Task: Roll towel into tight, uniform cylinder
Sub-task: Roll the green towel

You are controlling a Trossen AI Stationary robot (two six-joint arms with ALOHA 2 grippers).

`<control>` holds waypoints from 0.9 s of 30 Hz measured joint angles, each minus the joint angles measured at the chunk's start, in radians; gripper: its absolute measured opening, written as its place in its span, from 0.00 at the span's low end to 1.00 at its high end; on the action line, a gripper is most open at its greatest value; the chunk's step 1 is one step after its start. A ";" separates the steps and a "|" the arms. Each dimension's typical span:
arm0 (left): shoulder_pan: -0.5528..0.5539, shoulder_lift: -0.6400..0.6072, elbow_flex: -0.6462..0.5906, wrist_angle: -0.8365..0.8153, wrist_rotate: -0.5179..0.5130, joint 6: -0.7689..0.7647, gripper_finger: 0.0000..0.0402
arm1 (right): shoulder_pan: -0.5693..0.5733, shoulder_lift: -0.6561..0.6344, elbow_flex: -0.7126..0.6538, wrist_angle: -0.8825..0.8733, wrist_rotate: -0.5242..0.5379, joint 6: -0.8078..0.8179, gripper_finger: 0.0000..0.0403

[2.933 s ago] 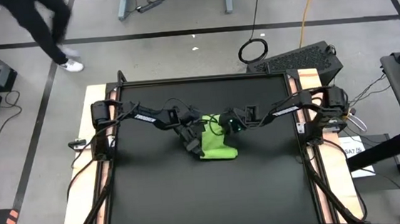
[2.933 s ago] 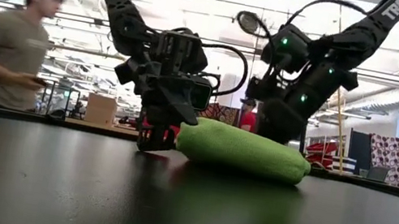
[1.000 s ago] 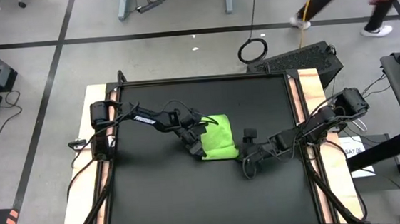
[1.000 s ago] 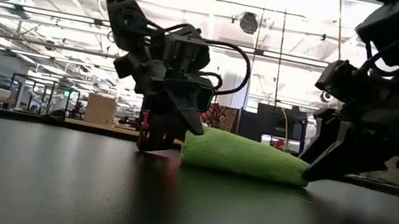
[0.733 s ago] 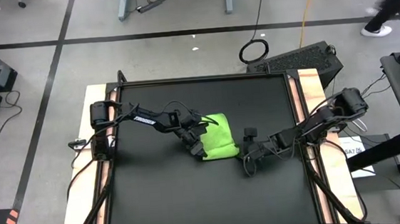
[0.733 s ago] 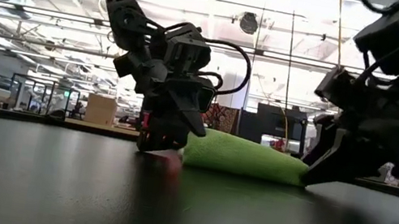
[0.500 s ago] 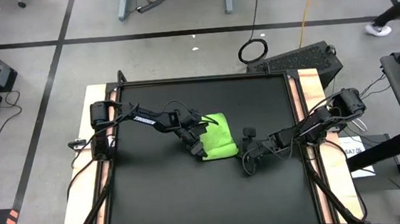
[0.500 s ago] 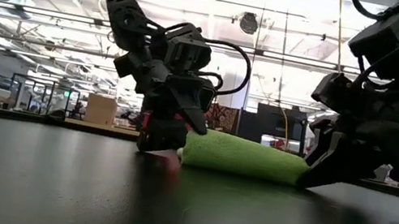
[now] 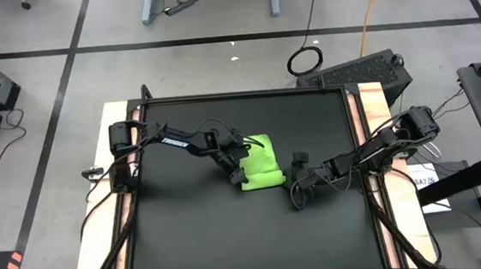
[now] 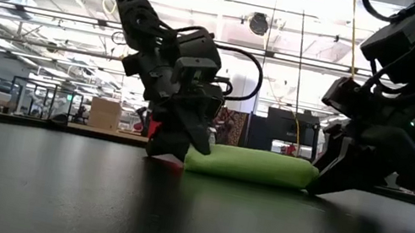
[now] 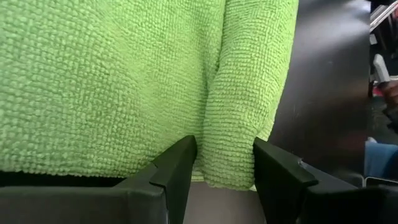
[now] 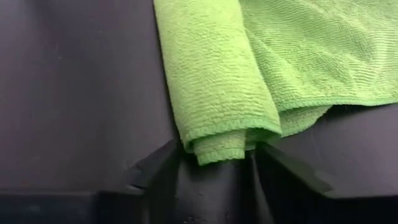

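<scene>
The lime-green towel (image 9: 260, 161) lies on the black tabletop (image 9: 197, 232), near its middle. Its near edge is rolled into a short roll (image 12: 211, 93), and the rest lies flat toward the far side (image 12: 311, 50). My left gripper (image 9: 238, 174) is low at the roll's left end (image 11: 233, 124), with one finger on each side of it. My right gripper (image 9: 291, 183) is low at the roll's right end (image 12: 219, 148). It is open, with a finger on each side and a little gap to each. In the low view the towel (image 10: 250, 165) lies low between both grippers. My left gripper's fingers (image 11: 177, 165) slant steeply down from the table's left to the roll, flanking its left end (image 11: 231, 168), which rests on the table. The roll fills the gap between them. Whether the fingers touch it, I cannot tell.
The black tabletop has bare room on the near side (image 9: 249, 245) and to the left (image 9: 168, 200). Wooden side rails (image 9: 110, 222) run along its left and right edges. Beyond the table lie cables and a black case (image 9: 364, 69) on the floor.
In the low view the towel's top has sunk and now lies lower and flatter. My left gripper has shifted a little toward the towel and tipped. My right gripper has edged slightly toward the towel's right end.
</scene>
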 joint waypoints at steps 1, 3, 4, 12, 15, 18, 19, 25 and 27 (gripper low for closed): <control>-0.003 0.000 0.000 0.000 -0.005 0.000 0.41 | 0.000 0.000 0.000 0.000 0.001 0.009 0.57; -0.003 0.000 0.000 0.000 -0.007 -0.001 0.41 | 0.000 0.000 0.000 0.004 0.002 0.013 0.63; -0.004 0.000 0.000 0.000 -0.007 -0.002 0.41 | 0.000 0.000 0.000 0.013 0.000 0.011 0.66; -0.004 0.000 0.000 -0.003 -0.009 -0.003 0.41 | 0.001 0.002 0.009 0.068 0.055 -0.054 0.73; -0.004 -0.001 0.001 -0.017 -0.009 0.010 0.41 | 0.001 -0.002 0.009 0.068 0.084 -0.065 0.73; -0.004 -0.001 0.002 -0.027 -0.009 0.012 0.41 | 0.000 -0.013 0.010 0.069 0.097 -0.076 0.73; -0.004 -0.001 0.002 -0.027 -0.009 0.012 0.41 | 0.000 -0.017 0.010 0.059 0.112 -0.076 0.73; -0.004 -0.002 0.002 -0.027 -0.009 0.012 0.41 | 0.000 -0.065 0.010 -0.055 0.160 -0.044 0.73; -0.004 -0.002 0.002 -0.027 -0.009 0.012 0.41 | 0.001 -0.083 0.010 -0.025 0.131 -0.086 0.73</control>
